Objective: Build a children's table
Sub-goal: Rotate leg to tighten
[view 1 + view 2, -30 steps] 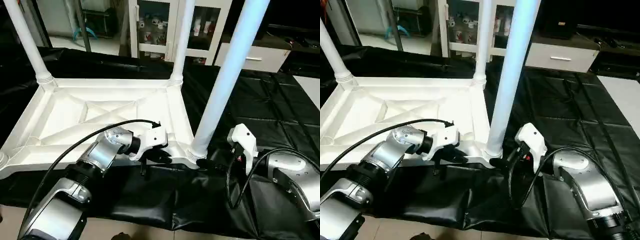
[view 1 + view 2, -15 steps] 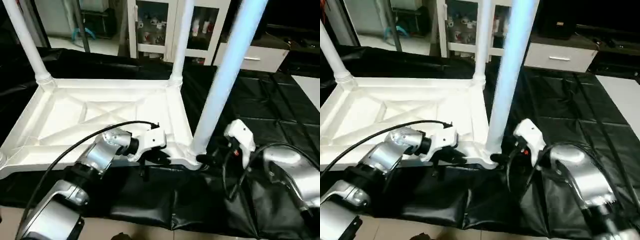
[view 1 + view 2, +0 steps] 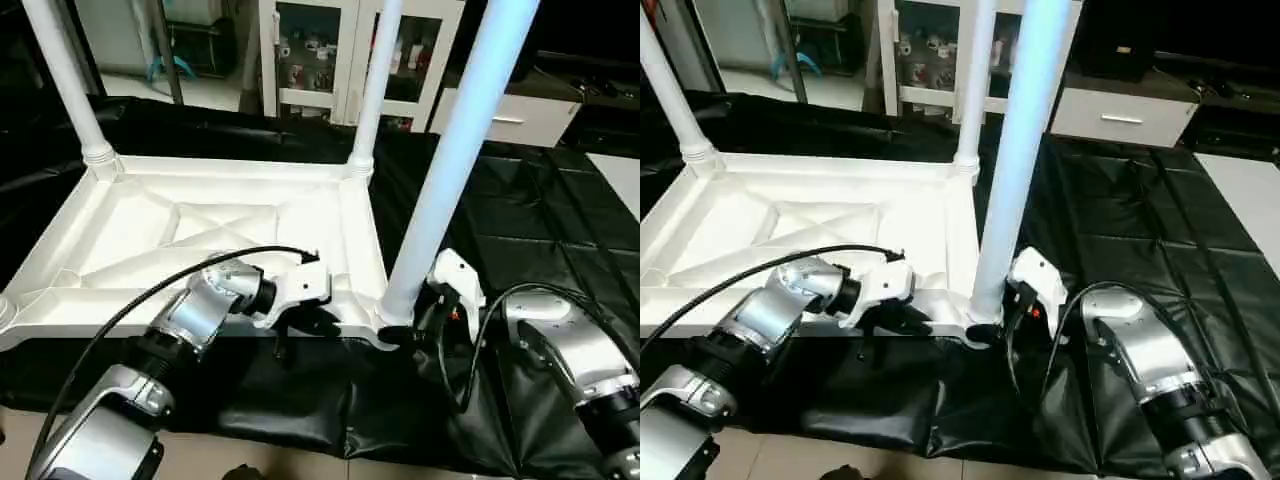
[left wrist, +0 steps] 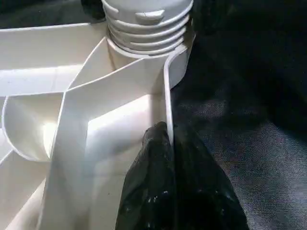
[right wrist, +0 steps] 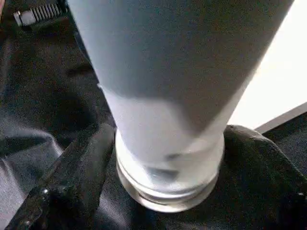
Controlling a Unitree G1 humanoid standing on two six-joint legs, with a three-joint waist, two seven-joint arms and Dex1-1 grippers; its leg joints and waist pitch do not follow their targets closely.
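Observation:
The children's table lies upside down on a black sheet, its white ribbed tabletop (image 3: pixel 150 230) facing up. Three white legs stand in its corner sockets: far left (image 3: pixel 65 70), far right (image 3: pixel 372 90) and near right (image 3: pixel 450 150). My left gripper (image 3: pixel 318 322) is shut on the tabletop's thin near rim (image 4: pixel 168 96), just beside the near right socket (image 4: pixel 144 24). My right gripper (image 3: pixel 400 330) holds the base of the near right leg (image 5: pixel 168 96), with one black finger (image 5: pixel 72 177) pressed against each side just above the socket.
The black sheet (image 3: pixel 540 230) covers the floor to the right and toward me. A glass-door cabinet (image 3: pixel 310 50) and a white drawer unit (image 3: pixel 520 110) stand behind. Black cables (image 3: pixel 470 340) loop off both forearms near the table's front edge.
My right wrist has swung left, closer in around the near right leg's base. The left gripper has kept its hold on the rim. The camera has shifted slightly.

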